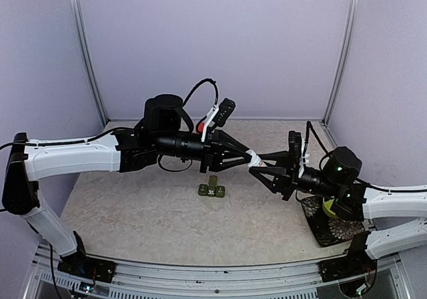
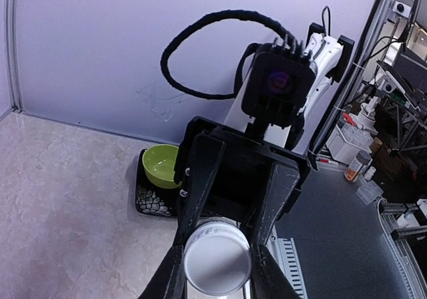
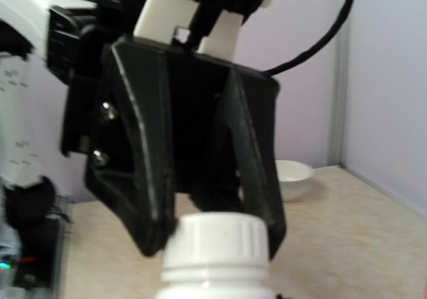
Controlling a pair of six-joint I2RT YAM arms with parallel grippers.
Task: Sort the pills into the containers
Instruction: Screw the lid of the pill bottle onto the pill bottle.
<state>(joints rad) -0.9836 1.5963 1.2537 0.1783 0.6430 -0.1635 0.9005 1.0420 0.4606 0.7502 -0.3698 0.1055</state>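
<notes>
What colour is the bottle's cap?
White; the cap shows best in the right wrist view.

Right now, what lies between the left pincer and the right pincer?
A white pill bottle, clamped by the left pincer at its cap and the right pincer lower down. Top view shows it; wrist views confirm.

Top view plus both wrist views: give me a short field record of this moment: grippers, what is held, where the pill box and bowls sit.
left gripper: shut on the white bottle, fingers flanking its cap
right gripper: shut on the same bottle, from the opposite end
bottle: held in the air between the two arms
pill box: dark green, on the table, untouched
lime-green bowl: on a dark patterned mat beside the right arm
white bowl: on the table near a wall
pills: a few white ones visible in the pill box
</notes>
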